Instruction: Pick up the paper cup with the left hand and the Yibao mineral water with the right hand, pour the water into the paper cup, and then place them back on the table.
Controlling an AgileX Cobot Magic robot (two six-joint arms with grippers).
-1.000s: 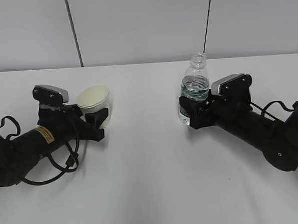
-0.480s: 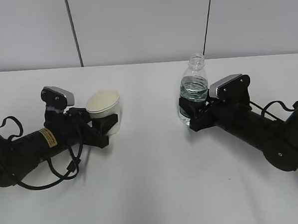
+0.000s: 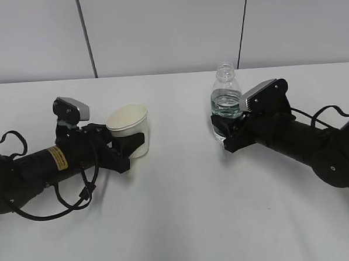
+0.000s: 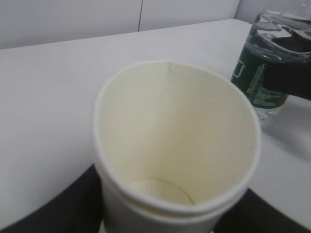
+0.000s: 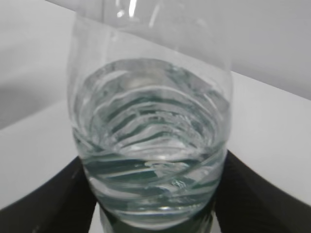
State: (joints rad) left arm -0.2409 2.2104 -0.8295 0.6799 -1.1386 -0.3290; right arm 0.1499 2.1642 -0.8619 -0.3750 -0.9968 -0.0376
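The white paper cup (image 3: 129, 131) is clamped between the black fingers of my left gripper (image 3: 130, 144), rim tilted slightly toward the camera; its cream inside (image 4: 177, 145) looks dry, and the left gripper (image 4: 170, 221) itself is plainly visible beside it. The Yibao mineral water (image 3: 225, 101), uncapped and about half full, stands upright in my right gripper (image 3: 226, 129), which is shut on its green label; the bottle (image 5: 150, 141) fills the right wrist view above the right gripper (image 5: 153, 218). The bottle (image 4: 265, 77) also shows at the far right of the left wrist view. Cup and bottle are roughly a hand's width apart above the white table (image 3: 179, 224).
A grey panelled wall (image 3: 157, 32) with two dark vertical seams runs behind the table's far edge. Loose black cables (image 3: 67, 197) loop beside the left arm. Bare tabletop lies between and in front of the two arms.
The left gripper has carried the cup rightward toward the centre, with its rim tipping less toward the camera. The right gripper and bottle have turned slightly, staying upright.
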